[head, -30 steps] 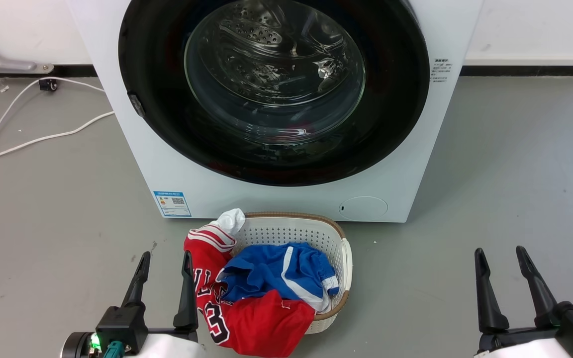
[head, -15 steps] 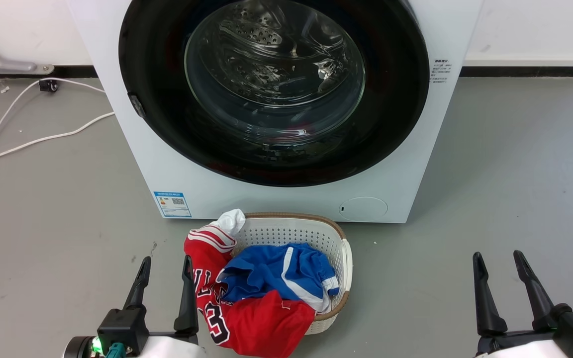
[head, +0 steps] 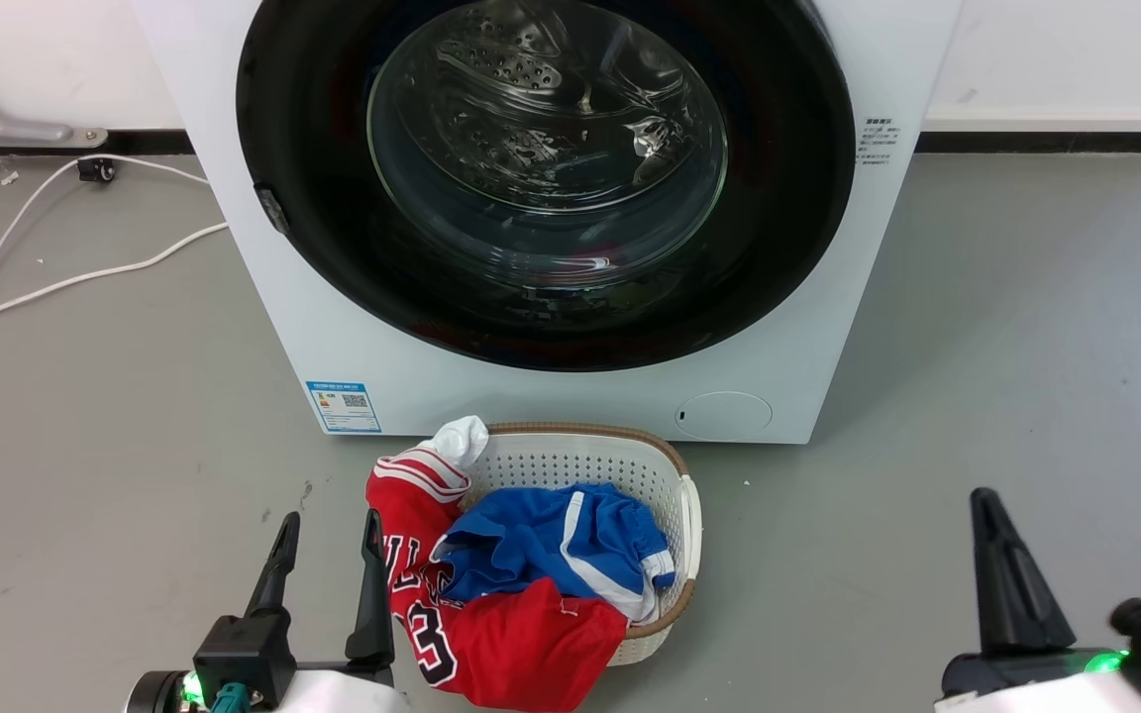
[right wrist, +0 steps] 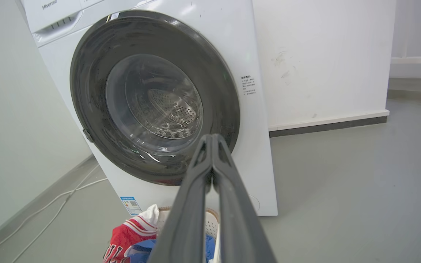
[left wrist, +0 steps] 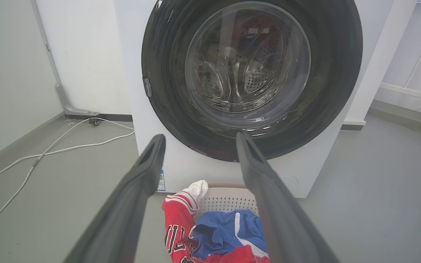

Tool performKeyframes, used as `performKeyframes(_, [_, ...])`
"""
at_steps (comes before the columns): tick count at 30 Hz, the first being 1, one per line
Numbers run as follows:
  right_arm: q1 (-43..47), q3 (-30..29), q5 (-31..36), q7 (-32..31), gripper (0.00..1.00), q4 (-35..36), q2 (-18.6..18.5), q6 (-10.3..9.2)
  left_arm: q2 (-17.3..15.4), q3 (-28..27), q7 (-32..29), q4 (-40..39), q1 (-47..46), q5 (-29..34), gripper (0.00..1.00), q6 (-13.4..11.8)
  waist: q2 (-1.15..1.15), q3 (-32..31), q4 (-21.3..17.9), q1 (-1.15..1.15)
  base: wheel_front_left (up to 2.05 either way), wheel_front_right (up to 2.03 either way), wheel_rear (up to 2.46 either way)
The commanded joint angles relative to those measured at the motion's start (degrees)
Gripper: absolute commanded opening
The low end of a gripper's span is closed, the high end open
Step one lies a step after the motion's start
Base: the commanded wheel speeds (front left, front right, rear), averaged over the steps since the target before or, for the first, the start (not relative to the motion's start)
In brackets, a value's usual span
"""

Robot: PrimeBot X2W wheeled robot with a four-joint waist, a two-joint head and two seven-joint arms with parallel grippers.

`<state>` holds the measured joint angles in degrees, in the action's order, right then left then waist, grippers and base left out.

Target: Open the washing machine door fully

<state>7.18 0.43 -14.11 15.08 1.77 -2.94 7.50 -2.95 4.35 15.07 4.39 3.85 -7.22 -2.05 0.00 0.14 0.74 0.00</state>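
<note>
Glass bulges from round washing machine door (head: 546,178); left end effector (head: 331,517) gapes, right end effector (right wrist: 212,137) pinched, both empty.

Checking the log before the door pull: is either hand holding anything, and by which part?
Nothing is held. The left hand is open and empty; the right hand is shut on nothing, short of the door.

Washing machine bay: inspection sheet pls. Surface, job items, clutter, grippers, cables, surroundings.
Surface: grey floor, lightly scuffed.
Job's things: washing machine door shut flush on the white washing machine.
Clutter: laundry basket in front of the machine, holding a red jersey and a blue garment.
Grippers: left gripper open, right gripper shut; both low, apart from the door.
Cables: white cable on the floor left of the machine.
Surroundings: white wall, dark baseboard.
</note>
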Motion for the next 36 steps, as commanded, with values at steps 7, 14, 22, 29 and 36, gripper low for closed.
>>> performKeyframes(7, [-1.5, 0.4, -29.2, 0.1, 0.00, -2.3, 0.1, -0.02, 0.1, -0.2, 0.2, 0.3, 0.3, -0.3, 1.00, -0.1, 0.00, 0.0, 0.1, 0.00, 0.00, 0.00, 0.00])
performKeyframes(14, [-2.8, 1.0, -61.9, 0.1, 0.00, -5.6, 0.1, -0.01, 0.1, -0.3, 0.2, 0.3, 0.7, -0.5, 1.00, -0.2, 0.00, -0.1, 0.1, 0.00, 0.00, 0.00, 0.00])
performKeyframes(22, [-3.0, 4.0, -79.7, -0.5, 0.00, -2.7, 0.1, -0.01, 0.1, -0.4, 0.2, 0.2, 0.7, -0.9, 1.00, -0.1, 0.00, 0.0, -0.1, 0.00, 0.00, 0.00, 0.00])
performKeyframes(29, [-0.9, 2.4, -87.2, -9.4, 0.00, 0.8, 0.1, -0.01, 0.1, -0.5, 0.2, 0.1, 0.4, -0.2, 1.00, -0.3, 0.00, 0.2, 0.0, 0.00, 0.00, 0.00, 0.00])
performKeyframes(36, [0.7, 1.0, -88.5, -15.8, 0.00, 1.4, 0.1, -0.01, 0.1, -0.7, 0.2, -0.1, 0.3, 0.4, 1.00, -0.4, 0.00, 0.5, 0.3, 0.00, 0.00, 0.00, 0.00])
